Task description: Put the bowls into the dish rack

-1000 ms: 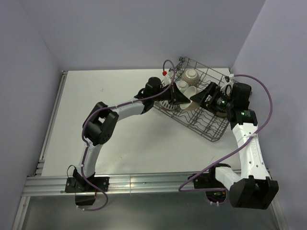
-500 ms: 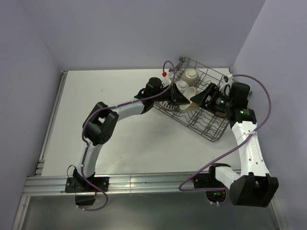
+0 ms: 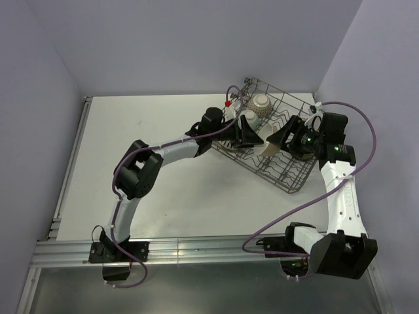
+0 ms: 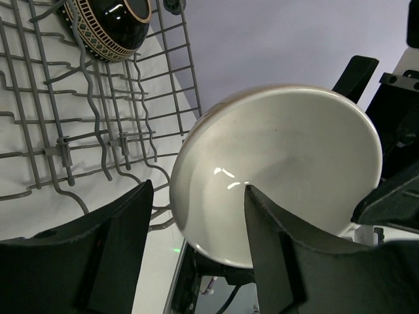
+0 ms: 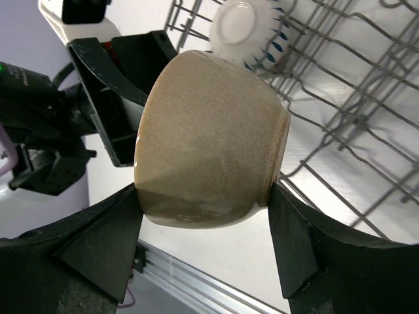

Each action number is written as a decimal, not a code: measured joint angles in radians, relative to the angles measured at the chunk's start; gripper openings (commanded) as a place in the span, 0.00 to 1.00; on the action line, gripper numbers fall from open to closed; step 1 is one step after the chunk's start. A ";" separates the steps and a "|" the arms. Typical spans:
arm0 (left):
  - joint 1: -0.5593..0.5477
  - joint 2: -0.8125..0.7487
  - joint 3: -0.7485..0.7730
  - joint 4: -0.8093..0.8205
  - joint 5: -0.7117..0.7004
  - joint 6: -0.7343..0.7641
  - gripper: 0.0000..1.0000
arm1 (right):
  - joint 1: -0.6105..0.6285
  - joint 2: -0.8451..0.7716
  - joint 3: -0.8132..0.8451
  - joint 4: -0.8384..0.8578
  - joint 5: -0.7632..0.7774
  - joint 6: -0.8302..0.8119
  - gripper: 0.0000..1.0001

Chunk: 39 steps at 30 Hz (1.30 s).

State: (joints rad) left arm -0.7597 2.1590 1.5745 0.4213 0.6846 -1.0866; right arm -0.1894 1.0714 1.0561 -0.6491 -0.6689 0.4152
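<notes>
Dish rack (image 3: 291, 180): grey wire, standing askew on the white table (image 3: 163, 190), with both arms reaching over it.
Right gripper (image 5: 206, 196): its 2 fingers (image 5: 98, 242) pinch a tan-brown bowl (image 5: 209, 131) by opposite sides of its wall.
Tan-brown bowl: tipped on its side over the middle of the dish rack. Its glossy pale inside faces the left wrist camera. Whether it touches the tines I cannot tell.
Left gripper (image 4: 196, 196): fingers partly open with the held bowl's rim still between them. It sits just beside the bowl's open face, over the left half of the dish rack.
Cream patterned bowl (image 3: 260, 103): in the far corner of the dish rack.
White bowl with blue marks (image 5: 245, 29): in the dish rack, foot facing the right wrist camera, just behind the held bowl.
Black bowl (image 4: 108, 26): on the dish rack's wires, a patterned band near its rim.
</notes>
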 measured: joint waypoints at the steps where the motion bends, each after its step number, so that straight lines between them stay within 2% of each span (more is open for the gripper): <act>1: 0.000 0.000 0.000 -0.003 0.000 0.003 0.65 | -0.010 0.006 0.011 -0.020 0.000 -0.022 0.00; 6: 0.006 -0.001 -0.001 -0.032 0.008 0.035 0.80 | -0.036 0.019 0.063 -0.101 0.042 -0.151 0.00; 7: 0.009 -0.002 -0.003 -0.043 0.010 0.045 0.86 | -0.037 0.020 0.072 -0.117 0.054 -0.176 0.00; 8: 0.011 -0.008 -0.010 -0.053 0.011 0.060 0.87 | -0.038 0.022 0.080 -0.132 0.066 -0.202 0.00; 12: 0.031 -0.062 -0.042 -0.147 0.010 0.142 0.99 | -0.040 0.039 0.121 -0.197 0.124 -0.312 0.00; 17: 0.106 -0.204 -0.085 -0.262 0.010 0.264 1.00 | -0.041 0.078 0.175 -0.265 0.200 -0.443 0.00; 26: 0.398 -0.469 -0.145 -0.395 0.003 0.443 0.99 | -0.042 0.247 0.325 -0.372 0.337 -0.637 0.00; 33: 0.487 -0.549 -0.261 -0.476 0.003 0.498 1.00 | -0.018 0.327 0.364 -0.396 0.485 -0.745 0.00; 39: 0.521 -0.550 -0.286 -0.539 0.004 0.502 0.99 | 0.048 0.335 0.343 -0.383 0.597 -0.789 0.00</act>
State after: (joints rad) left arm -0.2382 1.6089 1.2888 -0.1181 0.6884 -0.5850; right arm -0.1417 1.4059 1.3994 -1.0325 -0.0723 -0.3737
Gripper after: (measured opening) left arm 0.995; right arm 0.776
